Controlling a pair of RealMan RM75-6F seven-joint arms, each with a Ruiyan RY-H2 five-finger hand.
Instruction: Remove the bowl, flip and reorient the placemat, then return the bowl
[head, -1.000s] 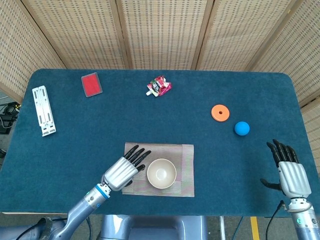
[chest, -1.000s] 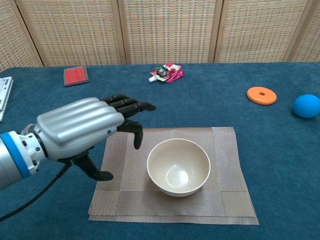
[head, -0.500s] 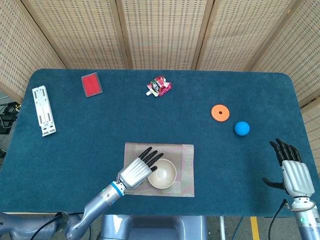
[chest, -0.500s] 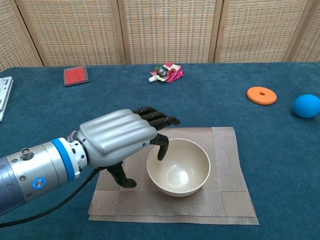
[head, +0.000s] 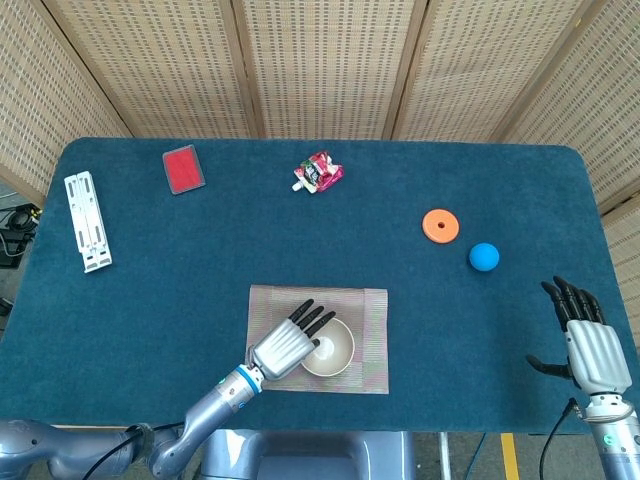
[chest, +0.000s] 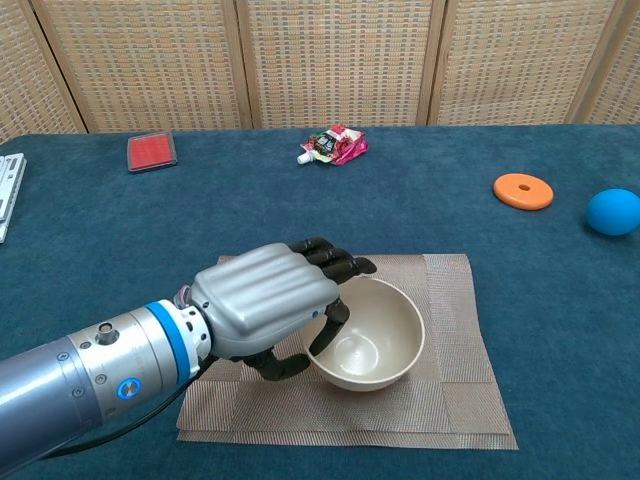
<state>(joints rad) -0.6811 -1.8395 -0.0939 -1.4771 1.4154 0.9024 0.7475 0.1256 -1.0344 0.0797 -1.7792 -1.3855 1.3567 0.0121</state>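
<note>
A cream bowl (head: 337, 351) (chest: 378, 338) sits on the striped beige placemat (head: 371, 325) (chest: 462, 340) near the table's front edge, tipped slightly. My left hand (head: 285, 347) (chest: 265, 305) grips the bowl's left rim. Its fingers (chest: 335, 262) curl over the rim into the bowl, and the thumb hooks under the outside wall. My right hand (head: 590, 345) hovers at the table's right front corner with fingers spread, holding nothing. The chest view does not show it.
At the back lie a red card (head: 183, 168) (chest: 151, 151) and a snack packet (head: 318, 172) (chest: 333, 144). A white bracket (head: 87, 221) lies far left. An orange ring (head: 440, 225) (chest: 523, 190) and a blue ball (head: 484, 257) (chest: 612, 211) sit to the right.
My left hand moved right from beside the bowl onto its left rim and closed around it; the bowl now tilts. The right hand has barely shifted.
</note>
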